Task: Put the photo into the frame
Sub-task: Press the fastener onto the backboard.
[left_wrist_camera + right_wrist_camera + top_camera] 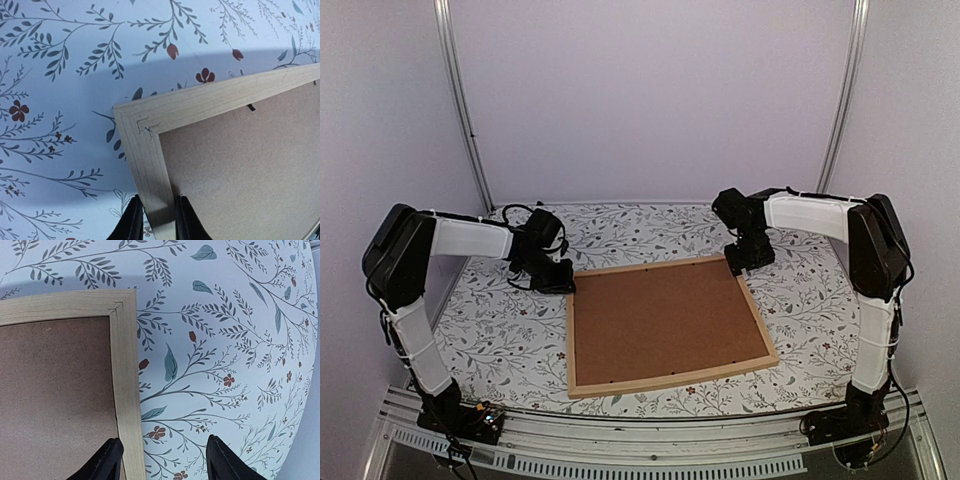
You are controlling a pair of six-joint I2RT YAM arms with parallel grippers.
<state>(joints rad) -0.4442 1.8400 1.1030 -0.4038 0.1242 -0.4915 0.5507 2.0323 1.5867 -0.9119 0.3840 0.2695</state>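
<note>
Frame (670, 376) lies flat and back-up on the floral cloth (500, 330), roughly in the middle of it, with a brown board (665, 320) filling its opening. The frame's light wooden bars run all round the board, and its near side sits slightly skewed to the table's front edge.

At the frame's far left corner, the left gripper (563, 282) is clenched on the left bar. The left wrist view shows its two black fingers (132, 222) pressed against either side of that bar (200, 100), one on the cloth side and one over the board (240, 170). A small dark clip (250, 107) shows at the board's edge just under the far bar.

At the frame's far right corner, the right gripper (745, 262) hangs with its jaws spread wide and holds nothing. In its wrist view (162, 460), one finger (107, 460) sits over the board's edge (55, 390) beside the right bar (124, 390), and the other is well out over the cloth. The bar passes between them just inside the first finger; whether that finger touches the wood cannot be told.
</note>
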